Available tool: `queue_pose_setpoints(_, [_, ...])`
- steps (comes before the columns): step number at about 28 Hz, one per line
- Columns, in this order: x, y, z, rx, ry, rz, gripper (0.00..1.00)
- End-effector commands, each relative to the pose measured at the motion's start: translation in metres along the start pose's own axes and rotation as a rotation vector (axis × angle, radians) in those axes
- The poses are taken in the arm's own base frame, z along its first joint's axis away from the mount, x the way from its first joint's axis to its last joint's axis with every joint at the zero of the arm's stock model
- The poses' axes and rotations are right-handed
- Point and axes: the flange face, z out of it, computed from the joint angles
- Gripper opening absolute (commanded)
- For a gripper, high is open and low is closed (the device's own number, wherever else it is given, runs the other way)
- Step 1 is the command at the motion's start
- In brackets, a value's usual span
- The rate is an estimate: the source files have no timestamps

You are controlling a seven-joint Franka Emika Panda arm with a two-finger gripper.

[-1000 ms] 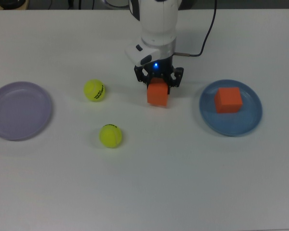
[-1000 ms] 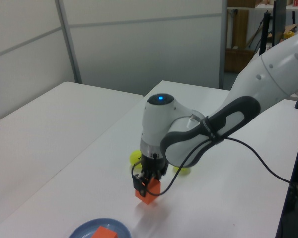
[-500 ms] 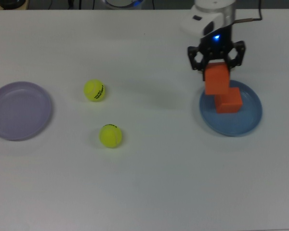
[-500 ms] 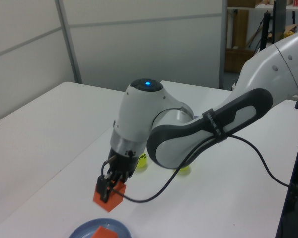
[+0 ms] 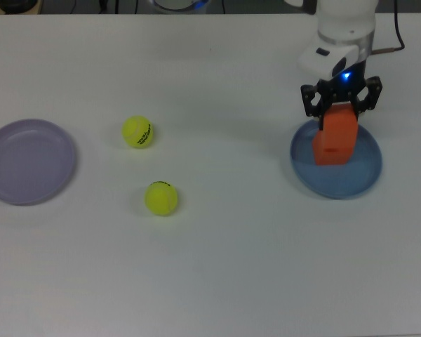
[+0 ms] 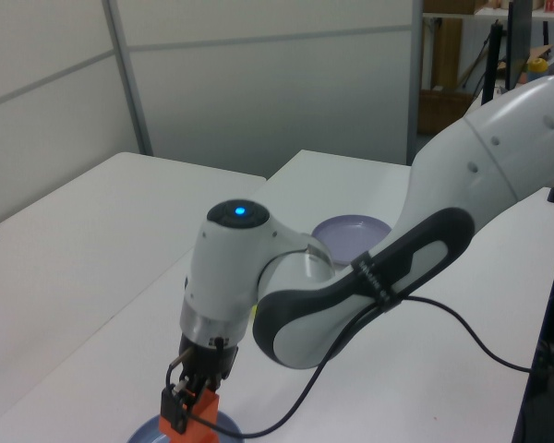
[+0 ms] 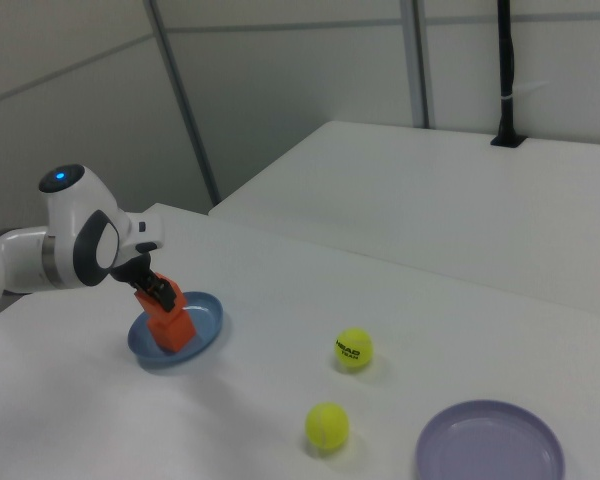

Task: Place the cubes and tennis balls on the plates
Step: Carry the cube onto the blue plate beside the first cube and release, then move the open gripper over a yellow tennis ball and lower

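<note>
Here the claw [image 5: 341, 105] grips a cube [image 5: 339, 121] above the blue plate [image 5: 368, 175].

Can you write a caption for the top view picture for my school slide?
The gripper holds an orange cube over the blue plate; two tennis balls wait.

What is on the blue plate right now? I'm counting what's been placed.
One orange cube rests on the blue plate. The pincer holds a second cube above, covering most of it.
</note>
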Motion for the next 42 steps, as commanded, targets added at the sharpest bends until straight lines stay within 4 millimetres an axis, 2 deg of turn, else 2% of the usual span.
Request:
queue_pose_setpoints(1, [0.003,-0.005,0.012,-0.014,-0.011,0.008,0.00])
queue_pose_setpoints(6, [-0.003,-0.013,0.020,-0.014,-0.025,-0.006,0.00])
queue_pose_setpoints(7, [-0.004,-0.014,0.019,-0.014,-0.023,-0.010,0.03])
queue_pose_setpoints(8, [-0.004,-0.013,0.020,-0.017,-0.025,-0.013,0.34])
queue_pose_setpoints(9, [-0.004,-0.014,0.019,-0.019,-0.024,-0.014,0.84])
queue_pose_setpoints(10, [-0.006,-0.013,0.020,-0.031,-0.032,-0.023,1.00])
queue_pose_setpoints(14, [-0.006,-0.012,0.007,-0.054,-0.046,-0.023,1.00])
queue_pose_setpoints(15, [-0.005,-0.012,-0.002,-0.056,-0.043,-0.020,1.00])
queue_pose_setpoints(16, [-0.004,-0.011,-0.021,-0.063,-0.039,-0.009,1.00])
queue_pose_setpoints(19, [0.000,-0.004,-0.051,-0.082,-0.032,0.006,1.00])
queue_pose_setpoints(21, [0.003,0.009,-0.080,-0.104,-0.033,0.026,1.00])
queue_pose_setpoints(23, [0.006,0.021,-0.096,-0.124,-0.037,0.043,1.00])
queue_pose_setpoints(25, [0.011,0.039,-0.108,-0.144,-0.037,0.071,1.00])
queue_pose_setpoints(26, [0.018,0.060,-0.117,-0.154,-0.037,0.102,1.00])
queue_pose_setpoints(30, [0.028,0.110,-0.133,-0.135,-0.040,0.163,1.00])
queue_pose_setpoints(31, [0.030,0.132,-0.138,-0.124,-0.047,0.170,1.00])
queue_pose_setpoints(35, [0.027,0.177,-0.134,-0.134,-0.077,0.194,1.00])
queue_pose_setpoints(36, [0.025,0.197,-0.128,-0.146,-0.094,0.199,1.00])
queue_pose_setpoints(40, [0.021,0.233,-0.118,-0.165,-0.127,0.210,1.00])
queue_pose_setpoints(41, [0.020,0.250,-0.117,-0.172,-0.135,0.217,1.00])
queue_pose_setpoints(42, [0.020,0.258,-0.117,-0.174,-0.138,0.219,1.00])
